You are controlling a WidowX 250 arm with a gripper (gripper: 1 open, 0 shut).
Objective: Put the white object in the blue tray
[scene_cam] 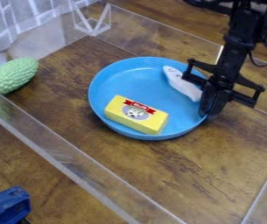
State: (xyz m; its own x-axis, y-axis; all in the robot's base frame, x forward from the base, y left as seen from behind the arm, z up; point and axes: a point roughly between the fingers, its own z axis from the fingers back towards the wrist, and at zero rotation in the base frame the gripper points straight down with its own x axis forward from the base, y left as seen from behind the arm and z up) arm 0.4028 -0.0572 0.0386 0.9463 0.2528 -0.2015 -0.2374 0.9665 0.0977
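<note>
Resting at the blue tray's [115, 86] three o'clock rim, the white object [179, 80] lies partly under the black gripper [209, 105], whose jaws are pinched together. A yellow box [137, 115] sits at six o'clock.

Test or lab setup: wood-grain bench [53, 122] enclosed by clear plastic walls [66, 166], with a black robot arm [243, 35] mounted over it.
</note>
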